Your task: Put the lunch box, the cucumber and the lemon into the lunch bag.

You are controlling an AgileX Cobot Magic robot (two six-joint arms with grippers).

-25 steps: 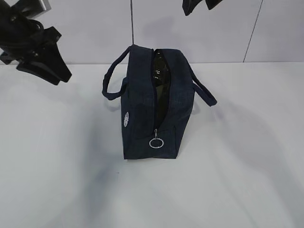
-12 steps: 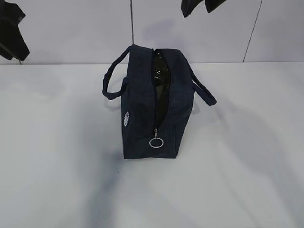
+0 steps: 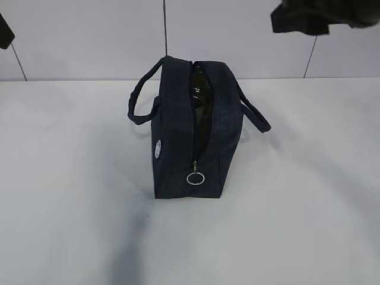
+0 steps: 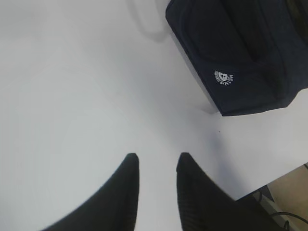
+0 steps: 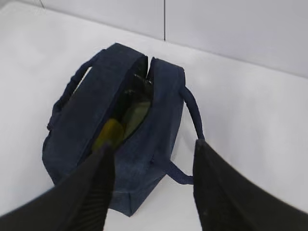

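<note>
The dark navy lunch bag (image 3: 178,136) stands in the middle of the white table, its top zipper open and the ring pull (image 3: 195,178) hanging at the near end. In the right wrist view the bag (image 5: 159,110) shows the yellow lemon (image 5: 109,132) and a pale green surface, probably the lunch box lid (image 5: 138,111), inside. The cucumber cannot be made out. My right gripper (image 5: 151,149) is open and empty, high above the bag. My left gripper (image 4: 158,161) is open and empty over bare table left of the bag (image 4: 240,48).
The white table (image 3: 71,196) runs to a white panelled wall behind. The bag's two loop handles (image 3: 138,101) stick out to either side. The table's front edge (image 4: 269,180) shows in the left wrist view. My right arm (image 3: 314,18) hangs at the exterior view's top right.
My left arm has drawn back up and left, almost out of the exterior view. My right arm has shifted right along the top edge. The bag has not moved.
</note>
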